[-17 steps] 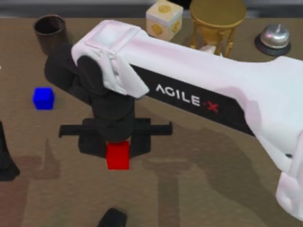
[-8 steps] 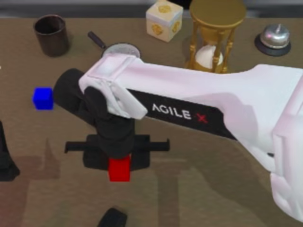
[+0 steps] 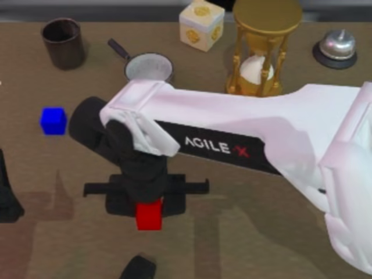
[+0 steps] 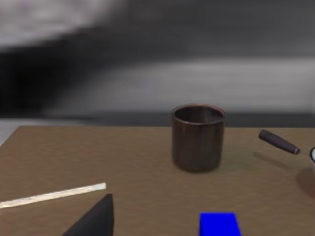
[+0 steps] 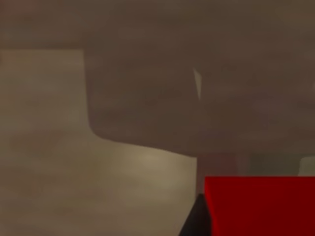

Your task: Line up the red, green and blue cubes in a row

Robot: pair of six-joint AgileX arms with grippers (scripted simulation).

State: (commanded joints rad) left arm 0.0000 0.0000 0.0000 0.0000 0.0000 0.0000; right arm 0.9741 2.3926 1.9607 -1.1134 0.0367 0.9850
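A plain, glossy red cube (image 3: 149,215) is held in the right pincer (image 3: 149,210), clamped between its black fingers over the front middle of the matte brown tabletop (image 3: 244,232). Since a second ago, cube and pincer have been carried toward the front edge, and a small pan (image 3: 148,65) has been uncovered. The blue cube (image 3: 53,121) lies at the left, near a dark cylindrical cup (image 3: 61,40). The left pincer (image 3: 6,197) is parked at the left edge; its opening cannot be told.

Red cube (image 3: 149,216), blue cube (image 3: 53,121)
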